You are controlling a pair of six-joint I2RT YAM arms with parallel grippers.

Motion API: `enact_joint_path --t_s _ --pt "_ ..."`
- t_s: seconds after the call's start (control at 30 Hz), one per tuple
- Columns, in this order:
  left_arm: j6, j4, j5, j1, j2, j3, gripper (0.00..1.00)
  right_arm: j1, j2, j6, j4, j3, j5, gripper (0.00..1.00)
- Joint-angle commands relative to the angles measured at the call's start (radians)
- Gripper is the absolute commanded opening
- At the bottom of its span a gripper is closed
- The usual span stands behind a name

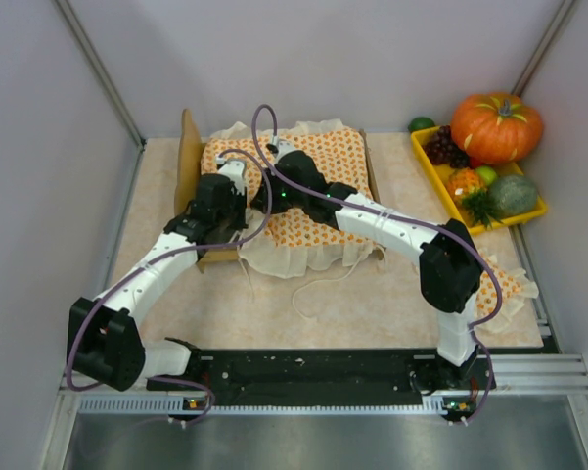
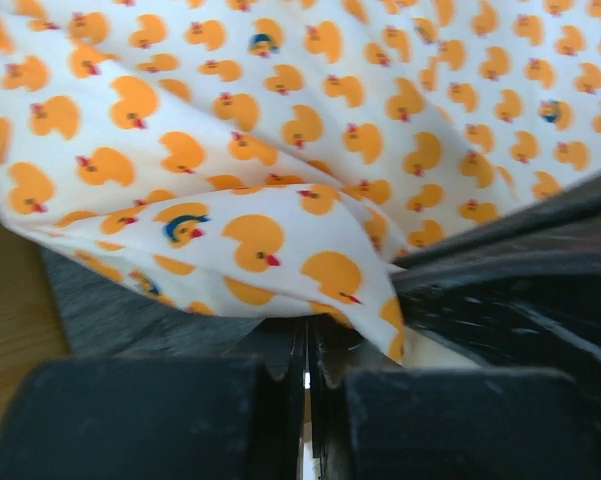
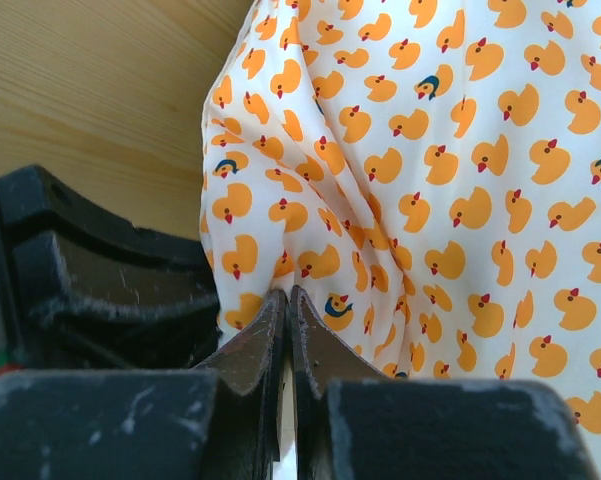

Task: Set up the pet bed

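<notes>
The pet bed (image 1: 189, 166) lies at the back left of the table, its plywood headboard at the left end. The duck-print ruffled bedspread (image 1: 333, 162) covers most of it and hangs over the near side. Both grippers meet at the headboard end. In the left wrist view my left gripper (image 2: 308, 335) is shut at a lifted fold of the bedspread (image 2: 280, 130), with the dark grey base (image 2: 110, 315) showing beneath. In the right wrist view my right gripper (image 3: 288, 295) is shut, pinching the bedspread (image 3: 430, 180) where creases gather beside the headboard (image 3: 100, 90).
A yellow tray (image 1: 438, 174) at the back right holds a pumpkin (image 1: 496, 125), grapes and other produce. A small duck-print pillow (image 1: 509, 279) lies at the right, partly under the right arm. Ruffle and white strings (image 1: 313, 279) trail onto the table in front of the bed.
</notes>
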Motion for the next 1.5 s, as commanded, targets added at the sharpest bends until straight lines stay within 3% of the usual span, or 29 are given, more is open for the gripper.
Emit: enact_joint_path --t_s 0.0,0.17,0.5,0.57,0.63,0.73,0.87,1.17,1.47 --pt "0.000 -0.026 -0.147 0.035 -0.012 0.010 0.00 0.003 -0.001 -0.006 0.024 0.036 -0.011 0.00" --pt "0.046 -0.064 -0.267 0.037 -0.032 0.016 0.00 0.002 0.004 -0.003 0.025 0.039 -0.017 0.00" --pt "-0.026 -0.075 -0.118 0.029 0.037 0.036 0.00 0.003 -0.009 -0.006 0.022 0.030 -0.011 0.00" --pt "-0.046 -0.100 -0.132 0.029 0.028 0.043 0.26 0.003 -0.007 -0.008 0.021 0.029 -0.011 0.00" --pt "-0.058 -0.135 -0.152 0.031 0.016 0.050 0.44 0.002 -0.004 -0.008 0.019 0.033 -0.010 0.00" --pt "-0.064 -0.158 -0.161 0.032 -0.036 0.044 0.63 0.003 -0.003 -0.008 0.019 0.038 -0.011 0.00" --pt "-0.067 -0.201 -0.166 0.037 -0.116 0.041 0.72 0.003 0.000 -0.006 0.018 0.042 -0.006 0.00" --pt "-0.060 -0.284 -0.030 0.042 -0.187 0.001 0.74 0.002 0.000 -0.006 0.016 0.041 -0.010 0.00" --pt "0.000 -0.311 0.096 0.042 -0.063 -0.002 0.62 0.002 -0.006 -0.006 0.016 0.041 -0.016 0.00"
